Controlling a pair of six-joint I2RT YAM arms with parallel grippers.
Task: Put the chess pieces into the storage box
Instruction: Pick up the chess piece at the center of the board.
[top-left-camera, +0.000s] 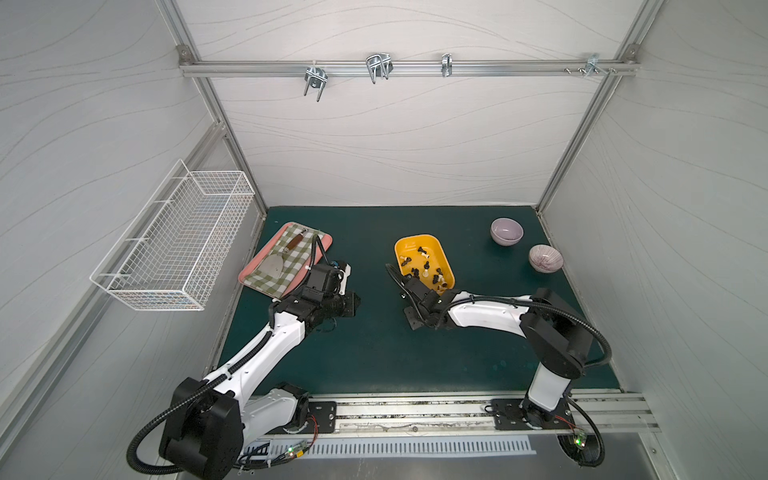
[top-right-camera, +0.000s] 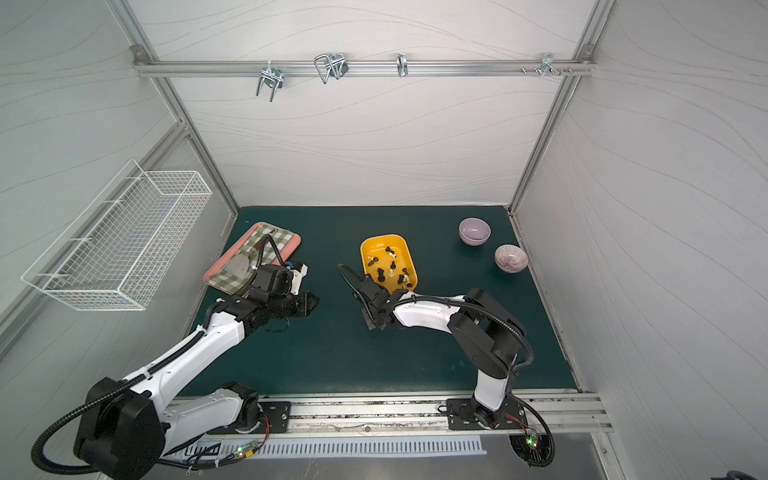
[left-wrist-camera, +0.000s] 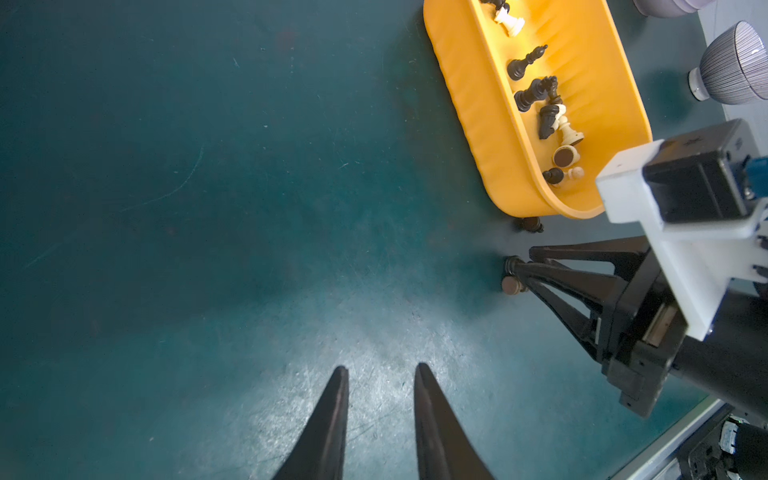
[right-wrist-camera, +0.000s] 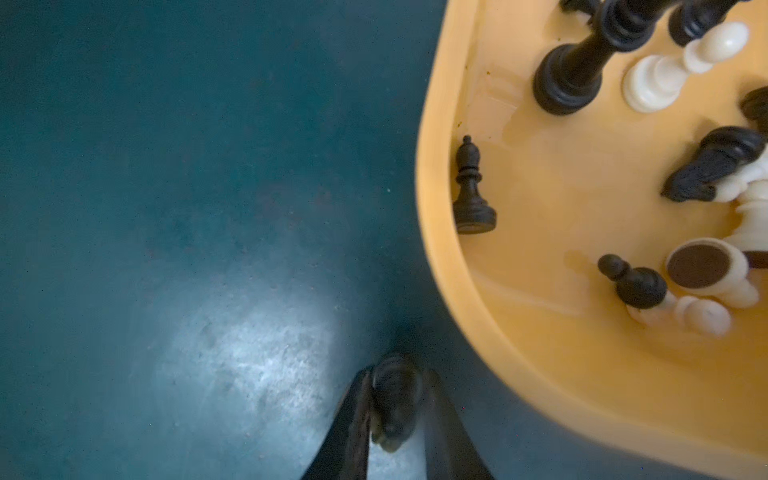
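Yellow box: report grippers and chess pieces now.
Right gripper shut on a dark chess piece, beside the yellow box. Left gripper open, empty. Second dark piece on the mat by the box; way clear.

my left arm (top-left-camera: 266, 345) reaches low toward the middle, left gripper (left-wrist-camera: 381, 368) with jaws slightly parted. my right arm (top-left-camera: 486, 309) stretches inward and low, right gripper (right-wrist-camera: 397, 376) pinching a dark chess piece (right-wrist-camera: 395, 399).
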